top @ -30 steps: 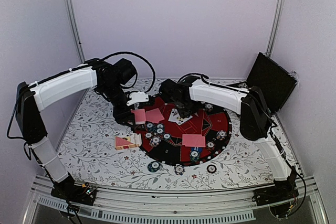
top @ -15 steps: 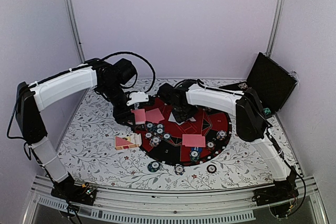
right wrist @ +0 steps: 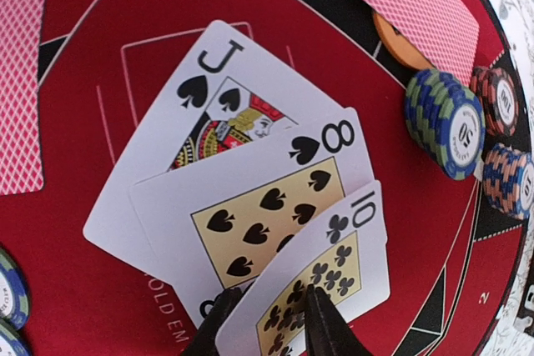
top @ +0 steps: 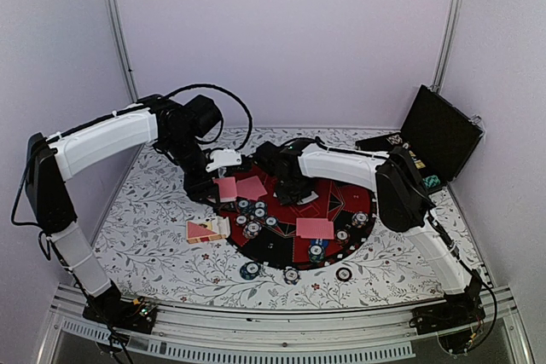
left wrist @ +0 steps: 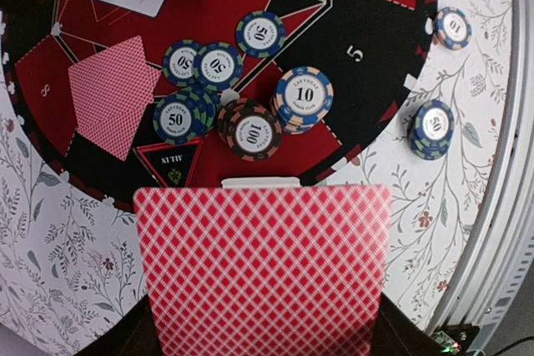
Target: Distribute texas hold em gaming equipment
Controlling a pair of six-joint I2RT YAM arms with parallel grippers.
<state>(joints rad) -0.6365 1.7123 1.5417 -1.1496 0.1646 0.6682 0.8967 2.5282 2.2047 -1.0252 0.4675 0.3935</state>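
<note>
Several chips [top: 292, 275] on floral tablecloth [top: 145, 245]

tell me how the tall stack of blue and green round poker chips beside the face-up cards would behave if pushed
Pushed high, the stack of blue and green poker chips would probably shear or topple: it stands several loose chips tall. Pushed low, it may slide whole on the red and black mat. Spilled chips could roll, being round.

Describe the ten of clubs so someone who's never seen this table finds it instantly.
On the round red-and-black mat, three face-up cards lie fanned on the red field. The ten of clubs is the top one, at the right gripper; its neighbours, the jack and eight, are spades.
</note>
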